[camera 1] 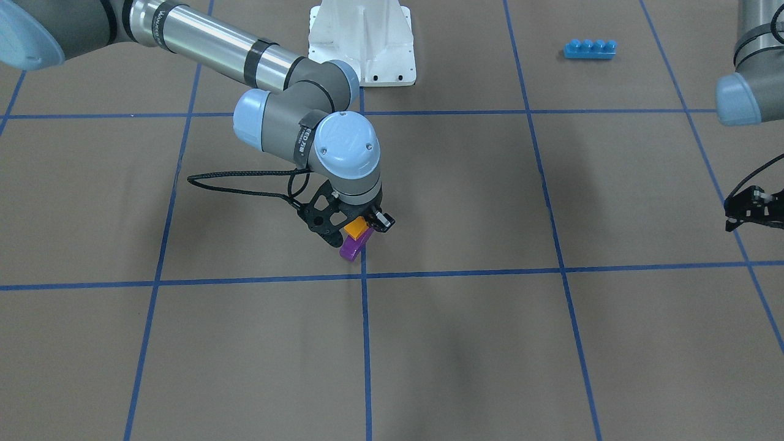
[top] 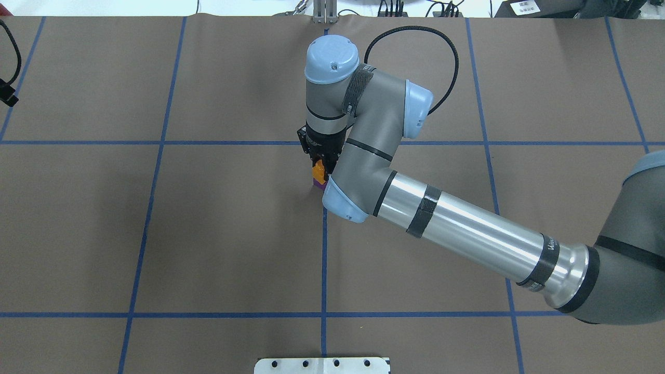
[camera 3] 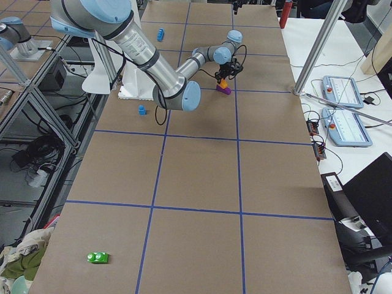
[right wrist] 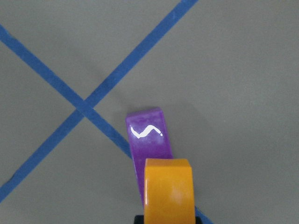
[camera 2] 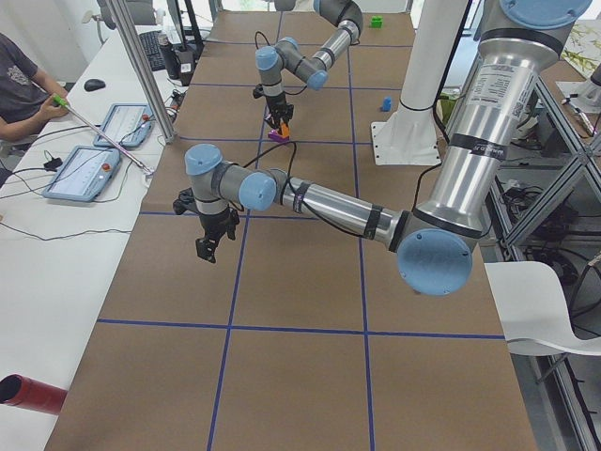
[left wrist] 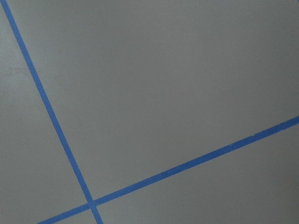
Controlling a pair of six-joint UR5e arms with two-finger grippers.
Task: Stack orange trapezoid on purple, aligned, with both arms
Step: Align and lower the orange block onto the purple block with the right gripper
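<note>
My right gripper [camera 1: 354,231] is shut on the orange trapezoid [camera 1: 354,228] and holds it right over the purple brick [camera 1: 353,247], which lies on the brown table by a blue tape crossing. In the right wrist view the orange trapezoid [right wrist: 168,191] overlaps the near end of the purple brick [right wrist: 148,135]; I cannot tell if they touch. Both also show in the overhead view, orange [top: 318,169] above purple [top: 317,181]. My left gripper [camera 1: 732,215] hangs empty at the table's far side, its jaws apart; the left wrist view shows only bare table.
A blue four-stud brick [camera 1: 590,48] lies near the white robot base [camera 1: 361,43]. A small blue brick [camera 3: 141,109] and a green piece [camera 3: 97,257] lie elsewhere on the table. Pendants [camera 2: 94,169] and an operator sit beside the table.
</note>
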